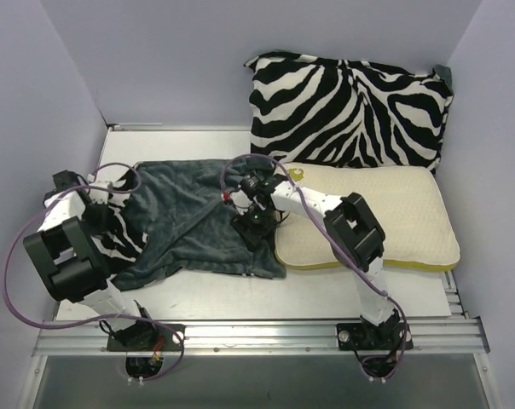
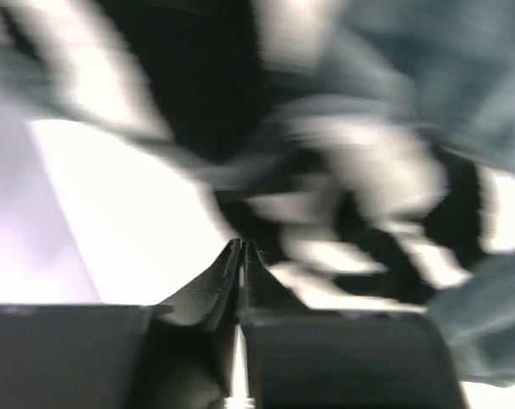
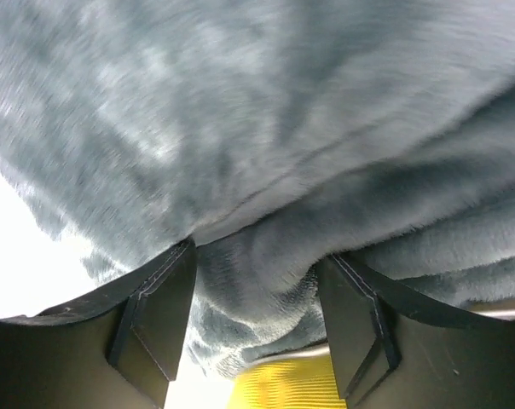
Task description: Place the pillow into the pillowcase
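The pillowcase (image 1: 185, 217) lies spread on the table, grey-teal plush side up, with its zebra print showing at the left end (image 1: 125, 239). The cream-yellow pillow (image 1: 385, 213) lies flat to its right, and its left end touches the pillowcase. My right gripper (image 1: 254, 225) is down on the pillowcase's right edge. In the right wrist view it (image 3: 257, 298) is open with a fold of plush (image 3: 266, 170) between its fingers, and the pillow (image 3: 283, 388) shows below. My left gripper (image 1: 104, 220) is at the zebra end. In the blurred left wrist view it (image 2: 240, 244) is shut, with zebra fabric (image 2: 368, 179) just beyond the tips.
A plump zebra-print cushion (image 1: 351, 106) leans against the back wall behind the pillow. Purple walls close in the left, back and right. A metal rail (image 1: 266, 332) runs along the near edge by the arm bases.
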Robot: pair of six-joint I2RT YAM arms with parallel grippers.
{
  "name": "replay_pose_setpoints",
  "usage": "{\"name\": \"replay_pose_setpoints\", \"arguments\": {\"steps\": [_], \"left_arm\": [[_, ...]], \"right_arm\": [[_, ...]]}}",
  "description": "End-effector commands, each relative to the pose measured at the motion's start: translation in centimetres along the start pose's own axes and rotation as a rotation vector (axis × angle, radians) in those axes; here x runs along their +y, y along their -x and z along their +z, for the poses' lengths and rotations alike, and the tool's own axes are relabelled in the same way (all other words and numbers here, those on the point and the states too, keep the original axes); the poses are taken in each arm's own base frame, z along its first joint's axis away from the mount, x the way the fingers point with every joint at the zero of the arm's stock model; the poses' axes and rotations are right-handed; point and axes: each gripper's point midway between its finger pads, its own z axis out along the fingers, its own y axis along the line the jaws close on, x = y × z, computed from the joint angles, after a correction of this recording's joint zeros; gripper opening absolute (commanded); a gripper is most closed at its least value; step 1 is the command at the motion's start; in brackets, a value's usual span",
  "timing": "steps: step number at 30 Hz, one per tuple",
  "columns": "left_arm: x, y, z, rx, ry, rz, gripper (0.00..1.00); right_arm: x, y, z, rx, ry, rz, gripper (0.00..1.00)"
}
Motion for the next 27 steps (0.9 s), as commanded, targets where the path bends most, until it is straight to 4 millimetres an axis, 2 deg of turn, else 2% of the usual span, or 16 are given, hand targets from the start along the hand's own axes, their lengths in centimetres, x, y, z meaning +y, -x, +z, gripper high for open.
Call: {"name": "replay_pose_setpoints", "arguments": {"steps": [1, 4, 6, 8, 10, 11, 13, 14, 16, 17, 18, 20, 21, 23, 25, 27], "left_arm": [[7.3, 3.9, -4.1, -0.123, 0.191, 0.003, 0.02], [10.4, 5.8, -7.6, -0.177, 0.289, 0.011, 0.00], [10.7, 6.8, -9.4, -0.199, 0.307, 0.036, 0.06], [9.6, 7.6, -10.8, -0.247, 0.268, 0.067, 0.39], [7.3, 8.4, -12.7, -0.334, 0.182, 0.089, 0.63], [6.1, 8.8, -13.3, -0.363, 0.151, 0.103, 0.74], [3.9, 8.9, -15.0, -0.425, 0.106, 0.114, 0.79], [2.0, 9.2, -15.4, -0.466, 0.030, 0.130, 0.86], [-1.5, 9.1, -16.4, -0.512, -0.068, 0.190, 0.90], [-3.6, 8.7, -16.6, -0.520, -0.145, 0.220, 0.91], [-5.7, 8.7, -16.7, -0.522, -0.193, 0.272, 0.93], [-8.0, 7.8, -16.6, -0.500, -0.245, 0.330, 0.93], [-9.2, 7.7, -16.7, -0.501, -0.275, 0.350, 0.94], [-11.0, 7.5, -16.9, -0.508, -0.333, 0.354, 0.95], [-12.4, 7.5, -17.2, -0.518, -0.402, 0.334, 0.97], [-13.4, 7.4, -17.3, -0.513, -0.462, 0.298, 0.97]], "right_arm": [[5.0, -4.9, 0.9, 0.159, 0.124, -0.007, 0.57], [8.3, -5.5, 0.3, 0.157, 0.172, -0.067, 0.60], [9.5, -4.3, -1.4, 0.106, 0.181, -0.092, 0.68], [9.6, -2.8, -4.3, 0.028, 0.184, -0.066, 0.80], [8.4, -1.1, -7.2, -0.062, 0.168, 0.005, 0.90], [5.8, -0.4, -9.2, -0.116, 0.148, 0.089, 0.92], [3.4, 0.9, -13.3, -0.231, 0.108, 0.143, 0.96], [0.9, 0.5, -15.7, -0.278, 0.066, 0.194, 0.96], [-1.1, 0.1, -18.1, -0.320, 0.013, 0.149, 1.00], [-1.8, -1.1, -19.2, -0.305, -0.016, 0.042, 1.00], [-3.7, -2.1, -19.9, -0.286, -0.079, -0.008, 1.00], [-5.9, -4.2, -20.1, -0.212, -0.160, -0.118, 1.00], [-8.3, -5.2, -20.8, -0.188, -0.203, -0.219, 1.00], [-10.5, -6.3, -20.5, -0.149, -0.189, -0.253, 1.00], [-12.4, -6.1, -21.4, -0.196, -0.154, -0.298, 1.00], [-13.2, -6.2, -20.7, -0.176, -0.098, -0.387, 1.00]]}}
